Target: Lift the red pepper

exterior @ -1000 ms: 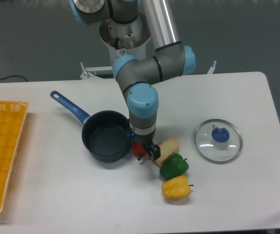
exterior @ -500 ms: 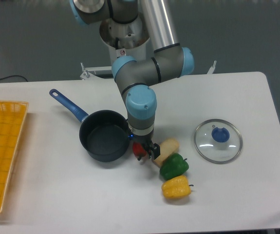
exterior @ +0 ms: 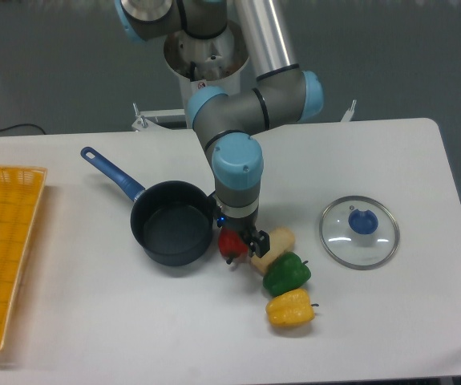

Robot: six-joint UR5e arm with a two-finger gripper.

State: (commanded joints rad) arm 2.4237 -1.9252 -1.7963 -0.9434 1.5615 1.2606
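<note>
The red pepper [exterior: 231,244] is small and glossy, sitting just right of the dark pot, between the fingers of my gripper [exterior: 238,245]. The gripper points straight down from the blue-capped wrist and is open around the pepper. Whether the pepper rests on the table or hangs just above it is hard to tell. A green pepper [exterior: 286,273] and a yellow pepper [exterior: 289,308] lie to the lower right, apart from the gripper.
A dark pot [exterior: 171,233] with a blue handle stands left of the gripper, almost touching it. A pale potato-like piece [exterior: 272,245] lies right beside the fingers. A glass lid [exterior: 359,232] lies to the right, and a yellow basket [exterior: 2,251] sits at the left edge.
The pot slid a little to the left between the first two frames. The wrist has since shifted slightly right and up, and more of the red pepper shows between the fingers.
</note>
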